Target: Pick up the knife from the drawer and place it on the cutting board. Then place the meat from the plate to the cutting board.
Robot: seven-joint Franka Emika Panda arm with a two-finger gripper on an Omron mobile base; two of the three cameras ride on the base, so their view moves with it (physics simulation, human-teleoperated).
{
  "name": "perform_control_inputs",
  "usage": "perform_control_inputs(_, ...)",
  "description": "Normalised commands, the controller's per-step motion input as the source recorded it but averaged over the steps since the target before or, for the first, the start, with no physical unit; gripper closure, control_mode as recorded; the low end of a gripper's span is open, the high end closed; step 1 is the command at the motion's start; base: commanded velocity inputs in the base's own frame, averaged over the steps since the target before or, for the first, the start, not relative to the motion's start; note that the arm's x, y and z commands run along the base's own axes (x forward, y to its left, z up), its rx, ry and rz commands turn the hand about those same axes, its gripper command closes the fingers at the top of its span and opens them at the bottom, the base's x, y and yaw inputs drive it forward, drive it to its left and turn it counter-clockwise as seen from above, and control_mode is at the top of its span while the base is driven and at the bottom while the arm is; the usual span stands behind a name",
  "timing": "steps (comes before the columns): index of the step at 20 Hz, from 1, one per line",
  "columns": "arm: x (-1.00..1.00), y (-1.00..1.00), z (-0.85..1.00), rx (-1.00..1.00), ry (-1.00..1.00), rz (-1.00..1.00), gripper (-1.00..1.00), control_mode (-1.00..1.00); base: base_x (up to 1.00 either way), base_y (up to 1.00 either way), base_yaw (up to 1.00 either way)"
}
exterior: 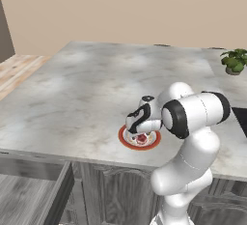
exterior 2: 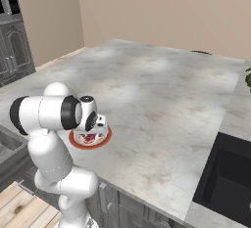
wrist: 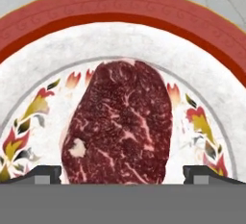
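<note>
The meat (wrist: 120,122), dark red with white marbling, lies in the middle of the plate (wrist: 120,6), which has a red-orange rim and a white patterned centre. The plate (exterior: 122,136) sits near the counter's front edge, and the meat (exterior: 141,139) shows under the hand. My gripper (wrist: 123,175) is open just above the plate, with one fingertip (wrist: 43,174) on each side of the meat and nothing gripped. From the right, the gripper (exterior 2: 93,130) hangs over the plate (exterior 2: 105,136). The drawer (exterior: 58,195) stands pulled out at the lower left. The knife and the cutting board are out of view.
The marble counter (exterior: 96,89) stretches wide behind the plate. A potted plant (exterior: 235,61) stands at the far right corner. A dark sink (exterior 2: 228,178) is set into the counter to the right. Tall cabinets (exterior 2: 14,41) stand at the left.
</note>
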Motion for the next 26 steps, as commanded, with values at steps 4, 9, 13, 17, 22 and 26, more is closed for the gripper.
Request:
perform_control_inputs(4, 0.10, 0.00, -0.32, 0.00, 0.00, 0.00, -1.00, -1.00, 0.00, 0.00, 0.00)
perform_control_inputs(9, 0.02, 0.18, -0.39, 0.00, 0.00, 0.00, 1.00, -1.00, 0.00, 0.00, 0.00)
perform_control_inputs(13, 0.00, 0.33, -0.39, 0.00, 0.00, 0.00, 1.00, -1.00, 0.00, 0.00, 0.00)
perform_control_inputs(17, 0.00, 0.55, -0.40, 0.00, 0.00, 0.00, 1.00, -1.00, 0.00, 0.00, 0.00)
perform_control_inputs(22, 0.00, 0.84, -0.48, 0.00, 0.03, 0.00, 1.00, -1.00, 0.00, 0.00, 0.00)
perform_control_inputs(26, -0.05, 1.00, -0.54, 0.02, 0.05, 0.00, 1.00, -1.00, 0.00, 0.00, 0.00)
